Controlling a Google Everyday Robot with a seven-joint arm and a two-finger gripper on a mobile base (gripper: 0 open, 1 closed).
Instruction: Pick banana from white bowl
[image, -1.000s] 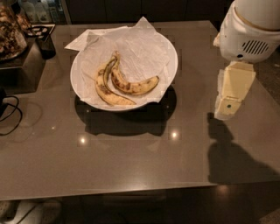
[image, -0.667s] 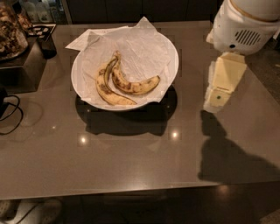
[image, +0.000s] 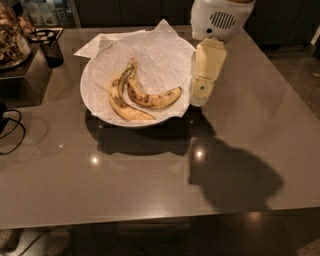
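The white bowl (image: 86, 95) sits on the brown table, lined with crumpled white paper (image: 155, 55). Two bananas lie in it. The banana (image: 152, 99) is the plumper, strongly curved one with brown freckles, lying to the right. A slimmer banana (image: 121, 104) with a dark streak lies left of it, and their stems meet at the top. My gripper (image: 201, 94) hangs from the white arm housing (image: 220, 19) at the bowl's right rim, just right of the banana's tip and well above the table. It holds nothing.
A dark box (image: 25, 75) stands at the left with a black cable (image: 12, 131) in front of it. A black cup (image: 52, 52) and a jar (image: 10, 35) stand at the back left. The table's front edge (image: 160, 217) runs across the bottom.
My gripper has moved left from well right of the bowl to its right rim. The bananas and bowl have not moved.
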